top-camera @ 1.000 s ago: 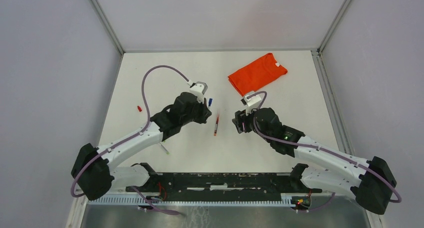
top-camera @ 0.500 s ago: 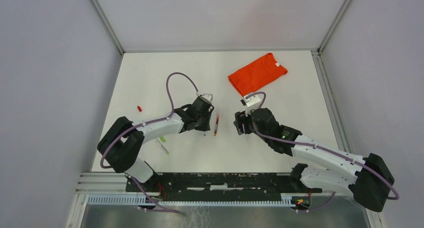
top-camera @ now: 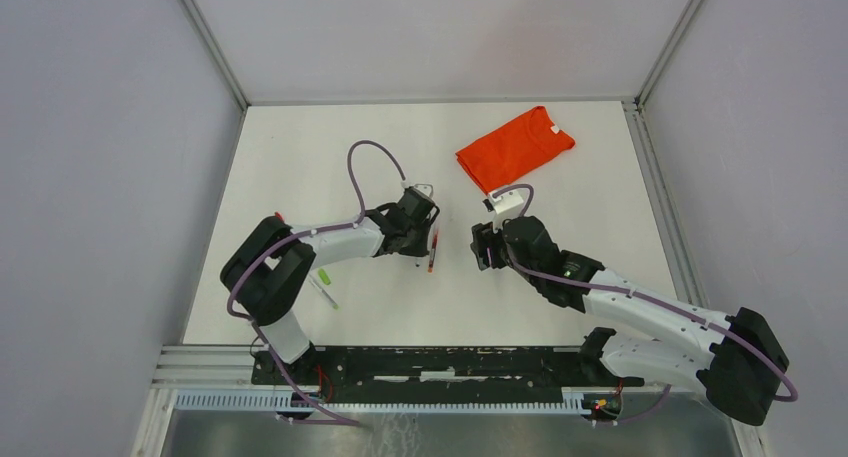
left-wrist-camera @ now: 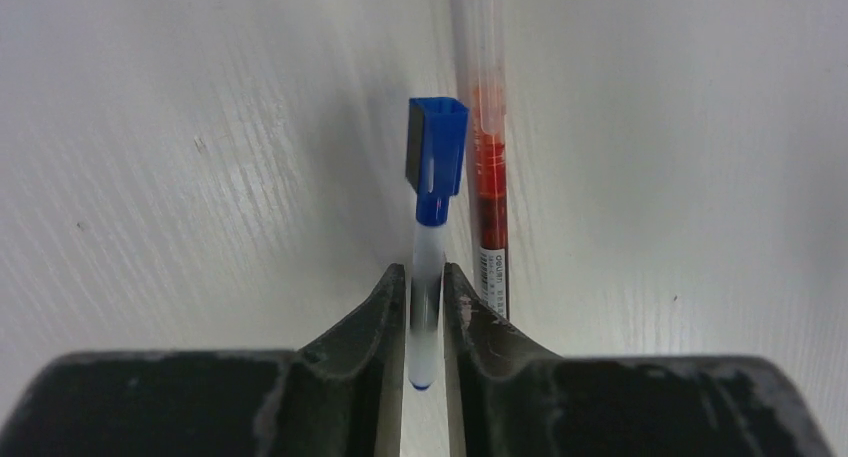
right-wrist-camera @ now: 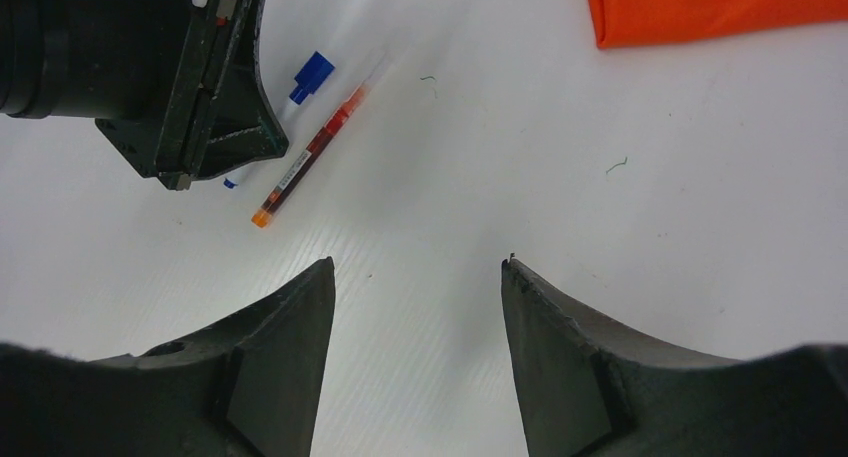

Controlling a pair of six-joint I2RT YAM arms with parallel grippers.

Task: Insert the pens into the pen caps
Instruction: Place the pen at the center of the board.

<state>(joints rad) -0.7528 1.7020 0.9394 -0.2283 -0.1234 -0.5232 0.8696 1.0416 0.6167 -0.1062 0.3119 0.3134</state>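
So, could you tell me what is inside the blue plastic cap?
The front end of the slim white-barrelled blue pen runs into it; the cap is opaque, so the tip is hidden.

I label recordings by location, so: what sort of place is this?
Probably a robotics lab test cell: a white table boxed in by plain grey walls, two robot arms bolted at its near edge, and only props such as an orange shirt.
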